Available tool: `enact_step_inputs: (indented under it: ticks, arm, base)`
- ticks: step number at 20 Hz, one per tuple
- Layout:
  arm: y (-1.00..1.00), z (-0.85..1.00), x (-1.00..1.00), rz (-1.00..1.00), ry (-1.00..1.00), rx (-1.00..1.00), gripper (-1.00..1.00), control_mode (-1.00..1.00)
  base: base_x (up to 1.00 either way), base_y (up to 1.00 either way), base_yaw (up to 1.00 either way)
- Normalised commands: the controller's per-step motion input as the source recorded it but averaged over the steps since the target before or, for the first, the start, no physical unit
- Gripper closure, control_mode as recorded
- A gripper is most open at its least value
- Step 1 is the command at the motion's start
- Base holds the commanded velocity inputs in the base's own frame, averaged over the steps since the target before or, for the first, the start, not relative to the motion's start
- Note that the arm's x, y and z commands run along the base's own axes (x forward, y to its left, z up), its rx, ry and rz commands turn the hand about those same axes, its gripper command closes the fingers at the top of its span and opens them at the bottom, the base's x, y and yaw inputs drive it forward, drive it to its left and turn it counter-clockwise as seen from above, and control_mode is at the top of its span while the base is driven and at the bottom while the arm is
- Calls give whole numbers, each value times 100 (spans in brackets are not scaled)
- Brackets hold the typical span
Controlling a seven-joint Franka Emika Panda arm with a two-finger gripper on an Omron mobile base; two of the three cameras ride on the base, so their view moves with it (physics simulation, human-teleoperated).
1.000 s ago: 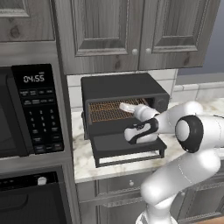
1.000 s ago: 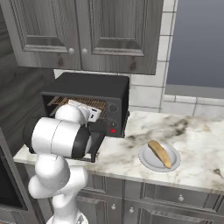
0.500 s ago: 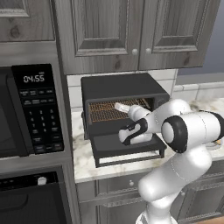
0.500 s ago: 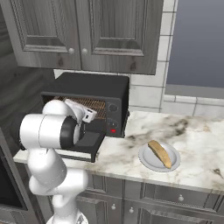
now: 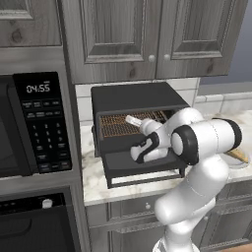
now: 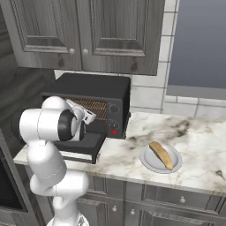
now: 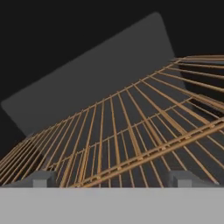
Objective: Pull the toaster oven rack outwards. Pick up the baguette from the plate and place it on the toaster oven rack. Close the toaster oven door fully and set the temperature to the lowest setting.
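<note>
Fingertips spread wide, nothing gripped, poised at front edge of toaster oven rack; contact apparently not made. Rack, copper wire mesh, seen inside matte black toaster oven. Toaster oven door dropped flat. Tan baguette left on round white plate. All steps judged pending.

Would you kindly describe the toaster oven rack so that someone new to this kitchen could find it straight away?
On the marble counter under the grey wall cabinets stands a small black toaster oven, its door dropped open. The toaster oven rack is the copper-brown wire grid lying flat inside its cavity, the only bright metal mesh among dark panels.
</note>
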Motion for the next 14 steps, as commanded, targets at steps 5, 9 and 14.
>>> enact_step_inputs:
  ticks: [5, 9, 14]
  arm:
    - [0, -2, 23, 0, 0, 7, -100, -100]
    - [0, 0, 22, 0, 1, 2, 100, -100]
    - [0, 0, 0, 0, 0, 0, 100, -100]
  base:
    - [0, 0, 0]
    - [0, 0, 0]
    - [0, 0, 0]
